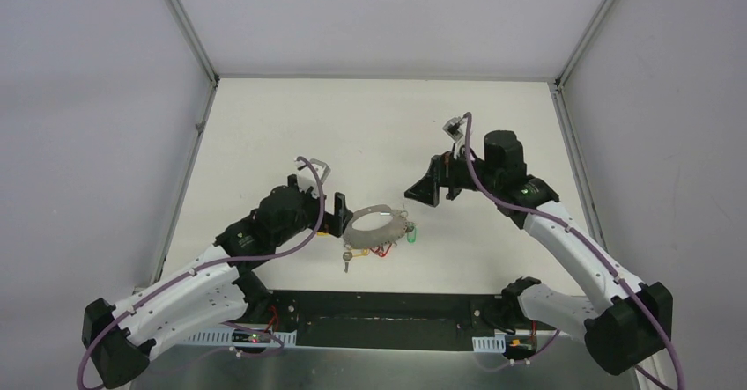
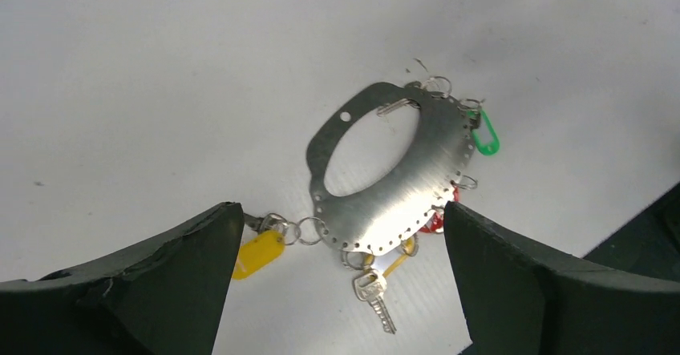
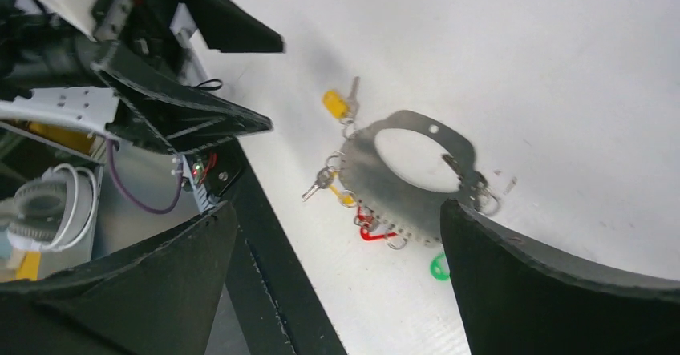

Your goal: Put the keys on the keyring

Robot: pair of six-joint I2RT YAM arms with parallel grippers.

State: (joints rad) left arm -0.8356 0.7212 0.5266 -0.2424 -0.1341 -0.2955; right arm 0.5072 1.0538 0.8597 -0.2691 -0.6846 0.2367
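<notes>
The keyring (image 1: 374,232) is a flat grey metal oval loop with small holes along its edge, lying on the white table. Keys hang from its edge by small rings: one with a yellow tag (image 2: 258,252), a bare silvery key (image 2: 375,295), a red tag (image 2: 435,223) and a green tag (image 2: 484,137). My left gripper (image 1: 338,217) is open and empty just left of the keyring, its jaws spread wide on either side of it in the left wrist view (image 2: 341,211). My right gripper (image 1: 421,189) is open and empty, up and to the right of the keyring (image 3: 385,199).
A black strip (image 1: 379,320) runs along the table's near edge between the arm bases. White walls close in the table on the left, back and right. The left arm (image 3: 160,106) shows in the right wrist view.
</notes>
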